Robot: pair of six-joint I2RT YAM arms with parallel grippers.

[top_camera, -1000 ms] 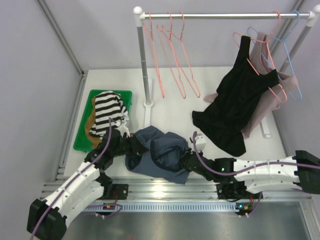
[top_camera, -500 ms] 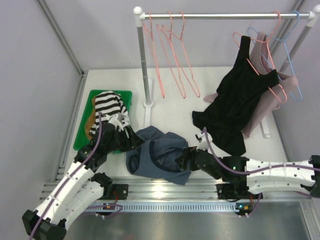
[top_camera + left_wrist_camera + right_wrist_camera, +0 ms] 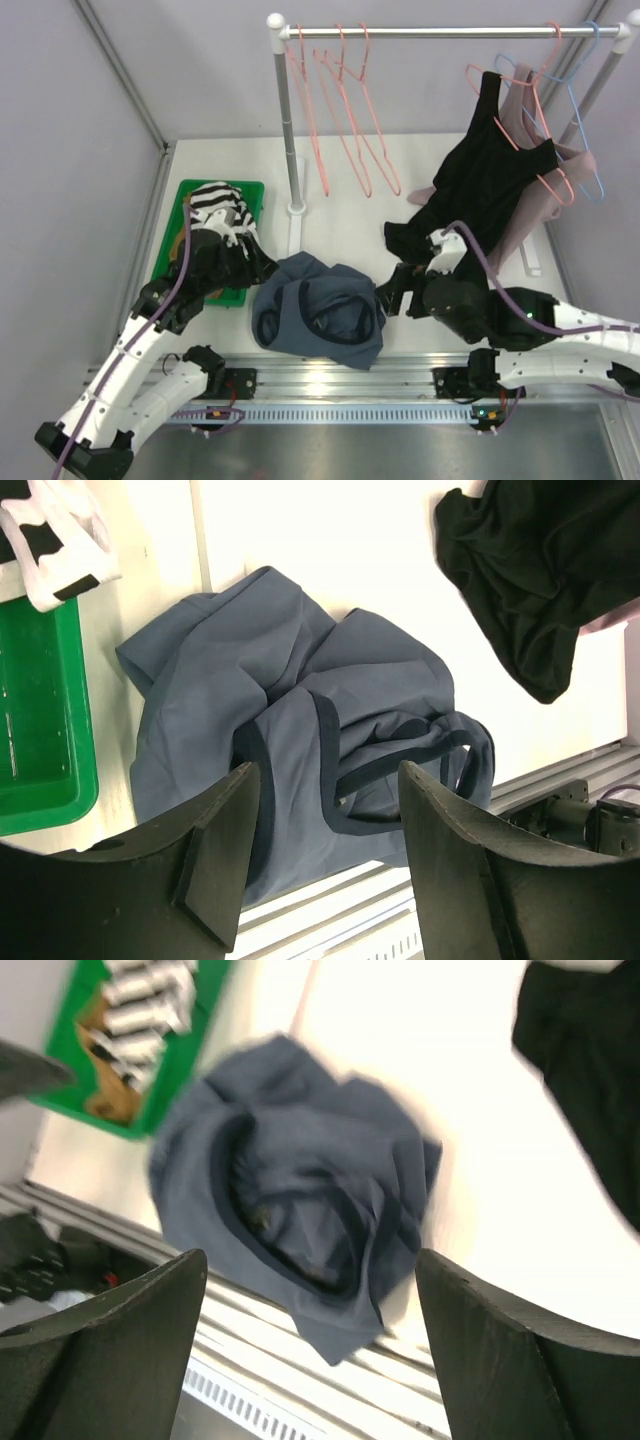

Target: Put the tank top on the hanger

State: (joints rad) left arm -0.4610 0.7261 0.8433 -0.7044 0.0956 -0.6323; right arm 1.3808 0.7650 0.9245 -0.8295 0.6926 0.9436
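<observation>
Tank top: we see the slate-blue tank top (image 3: 318,315) lying crumpled in a heap on the white bench (image 3: 350,220), close to the near edge, with its darker trim showing in loops among the folds.
Tank top's neighbours: it sits between the two grippers, just right of the green tray (image 3: 163,282) and apart from the hem of the black top (image 3: 480,200).
Hanger: the salmon-pink hangers (image 3: 352,140) hang bare on the rail (image 3: 450,32) at the far side, well apart from the tank top.
Left gripper: in the top view the left gripper (image 3: 260,268) is at the tank top's left edge. Its wrist view shows the jaws (image 3: 328,775) apart, the blue fabric (image 3: 300,710) seen between them below, nothing clamped.
Right gripper: the right gripper (image 3: 395,297) is just right of the heap. Its wrist view is blurred, but we can tell that the jaws (image 3: 310,1260) are spread wide over the tank top (image 3: 300,1200) and hold nothing.
Tray: a black-and-white striped garment (image 3: 220,205) lies in the green tray.
Right end of rail: the black top hangs on a pink hanger, with a mauve-beige top (image 3: 555,215) and a light-blue hanger (image 3: 590,150) behind it.
</observation>
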